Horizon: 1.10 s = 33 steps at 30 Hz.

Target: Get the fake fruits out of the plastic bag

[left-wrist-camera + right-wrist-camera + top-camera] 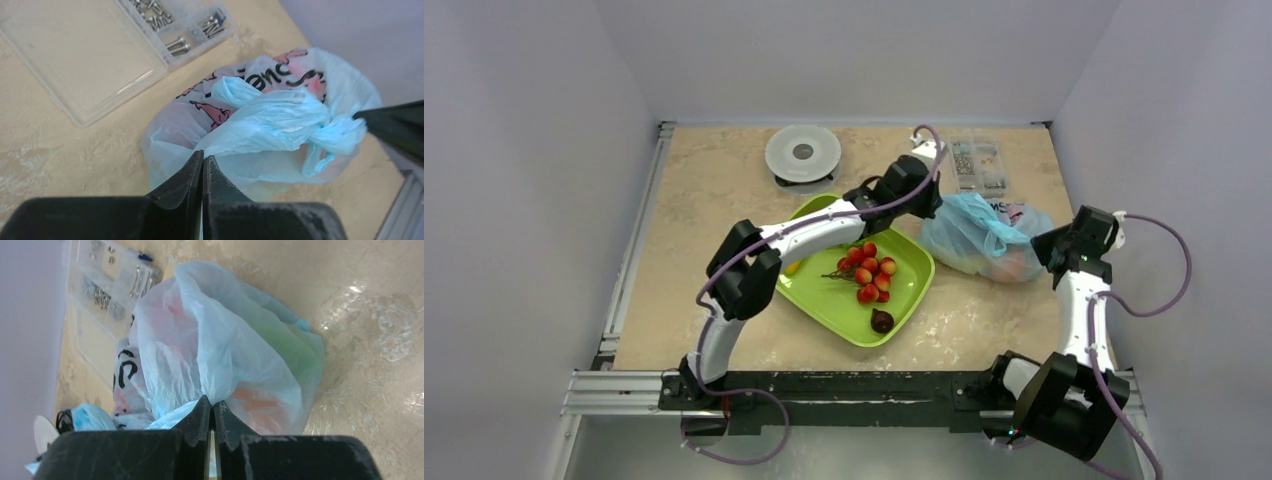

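The plastic bag [980,232] lay near the bench's far right corner, with the left gripper [202,162] and right gripper [210,412] each pinched tight on its film. One dark fruit [882,320] sat on the green tray [910,290]. An orange shape [255,402] and a green shape [295,352] showed through the bag, so some unloading probably lay ahead.

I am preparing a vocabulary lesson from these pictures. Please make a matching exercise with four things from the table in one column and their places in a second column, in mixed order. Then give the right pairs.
Things:
1. plastic bag
2. dark purple-brown fruit
3. clear box of screws
4. round white disc

Places:
A. far edge of the table, behind the green tray
B. on the green tray, at its near corner
C. on the table, right of the green tray
D. far edge of the table, behind the plastic bag

Pairs: 1-C, 2-B, 3-D, 4-A.
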Motion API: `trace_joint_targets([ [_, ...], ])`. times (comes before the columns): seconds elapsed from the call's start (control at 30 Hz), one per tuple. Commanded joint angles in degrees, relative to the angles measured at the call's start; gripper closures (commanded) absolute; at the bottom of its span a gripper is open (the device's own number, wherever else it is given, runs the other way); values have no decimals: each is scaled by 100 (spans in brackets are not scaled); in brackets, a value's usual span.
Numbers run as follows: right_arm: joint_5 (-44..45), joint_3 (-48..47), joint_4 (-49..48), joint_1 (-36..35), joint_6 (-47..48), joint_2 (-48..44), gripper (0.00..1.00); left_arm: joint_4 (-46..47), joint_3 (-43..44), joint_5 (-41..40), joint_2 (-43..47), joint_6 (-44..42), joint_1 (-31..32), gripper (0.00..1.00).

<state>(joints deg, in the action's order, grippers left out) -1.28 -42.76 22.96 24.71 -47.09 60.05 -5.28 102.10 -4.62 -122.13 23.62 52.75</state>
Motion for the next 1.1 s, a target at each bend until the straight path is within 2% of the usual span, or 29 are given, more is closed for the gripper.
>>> trace_joint_targets([
  [0.0,-402,-291,-79,-95,553,-113,96,1077,-189,730,372,1066,-220,100],
  [0.13,218,-590,342,-561,1054,-605,59,1282,-300,980,244,1426,-159,100],
  [0.23,162,-660,581,-861,1133,-845,48,1374,-371,1090,213,1611,-128,100],
  [0.33,-476,-640,704,-972,835,-827,44,1373,-433,1045,256,1580,-59,100],
  [0.5,-1484,-441,255,-970,-177,-603,37,1419,-689,952,476,1539,-13,100],
  [0.57,-1503,-238,-17,-971,-750,-557,30,1479,-836,904,568,1479,10,100],
  [0.63,-1496,-27,-296,-970,-1365,-515,29,1536,-973,856,636,1435,47,100],
  [0.73,-1178,210,-423,-972,-2264,-551,30,1623,-1138,840,719,1374,95,100],
  [0.83,-583,355,-472,-968,-2512,-673,36,1591,-1214,823,818,1224,120,100],
  [0.9,-549,466,-684,-971,-2526,-656,41,1268,-1111,707,890,917,134,100],
  [0.93,-564,514,-700,-976,-2566,-608,43,1009,-980,572,914,702,150,93],
  [1.07,-680,639,-788,-973,-2367,-370,63,344,-426,-404,888,-422,349,24],
])
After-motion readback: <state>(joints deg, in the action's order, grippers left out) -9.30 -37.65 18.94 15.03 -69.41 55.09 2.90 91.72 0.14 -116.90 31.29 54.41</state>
